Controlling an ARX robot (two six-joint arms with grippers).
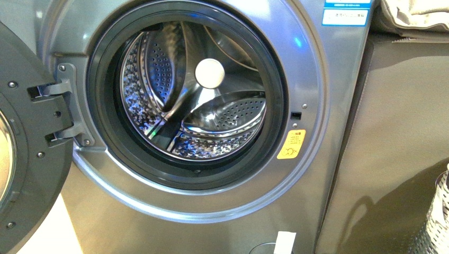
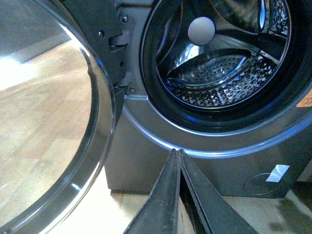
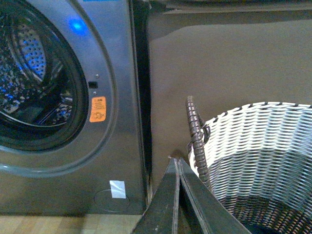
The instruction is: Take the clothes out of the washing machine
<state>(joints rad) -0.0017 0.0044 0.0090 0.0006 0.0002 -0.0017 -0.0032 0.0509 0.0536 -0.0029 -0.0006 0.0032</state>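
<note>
The grey washing machine (image 1: 328, 84) fills the front view with its door (image 1: 26, 159) swung open to the left. Its perforated steel drum (image 1: 222, 114) shows no clothes inside; dark garments show in the basket. The yellow-orange sticker (image 1: 291, 144) sits right of the porthole. My left gripper (image 2: 176, 152) is shut and empty, low in front of the machine (image 2: 156, 165), below the porthole rim. My right gripper (image 3: 176, 159) is shut and empty, beside the machine (image 3: 117, 122) and close to the basket's handle. Neither gripper shows in the front view.
A woven white-grey basket (image 3: 263, 151) with a dark handle (image 3: 194, 134) stands right of the machine; its edge shows at the front view's right margin (image 1: 439, 211). A dark panel (image 1: 397, 132) adjoins the machine. The glass door window (image 2: 48, 126) is at left. Wood floor lies below.
</note>
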